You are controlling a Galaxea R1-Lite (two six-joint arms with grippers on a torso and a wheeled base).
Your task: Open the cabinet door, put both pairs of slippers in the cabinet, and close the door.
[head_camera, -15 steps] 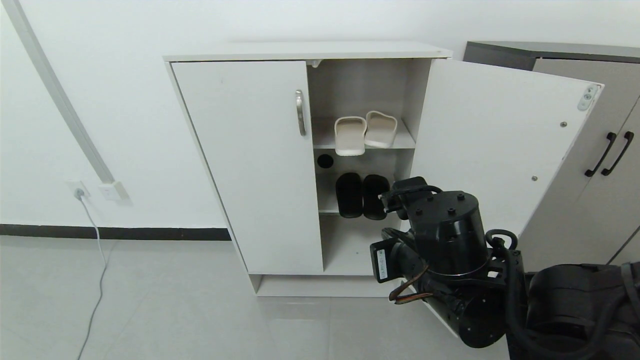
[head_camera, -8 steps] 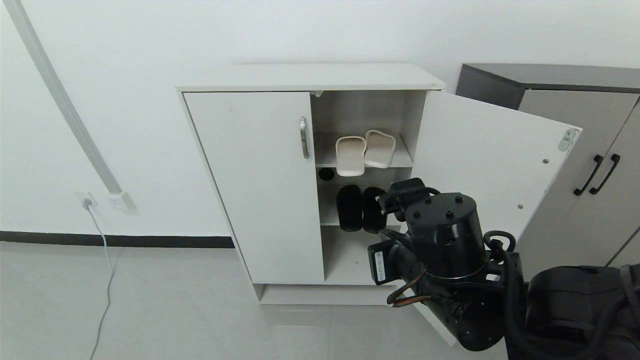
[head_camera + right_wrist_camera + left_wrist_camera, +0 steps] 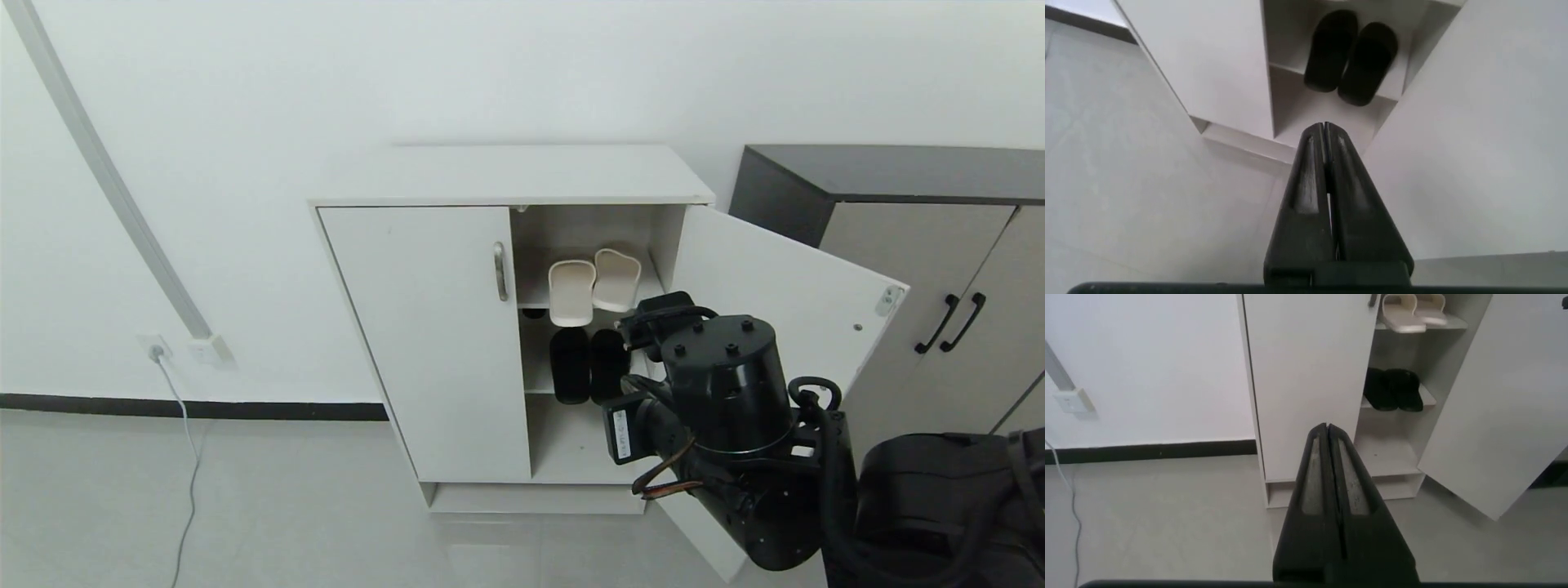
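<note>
Cabinet door stands open at 3 o'clock of the shelved white slippers and black slippers. Right arm hangs at 5 o'clock. Wrist views show left gripper and right gripper, each pressed together.

- On upper shelf: cream slippers, lying side by side, touching.
- On middle shelf: black slippers, lying side by side.
- On floor: white cabinet standing upright; cable trailing down from socket.
</note>
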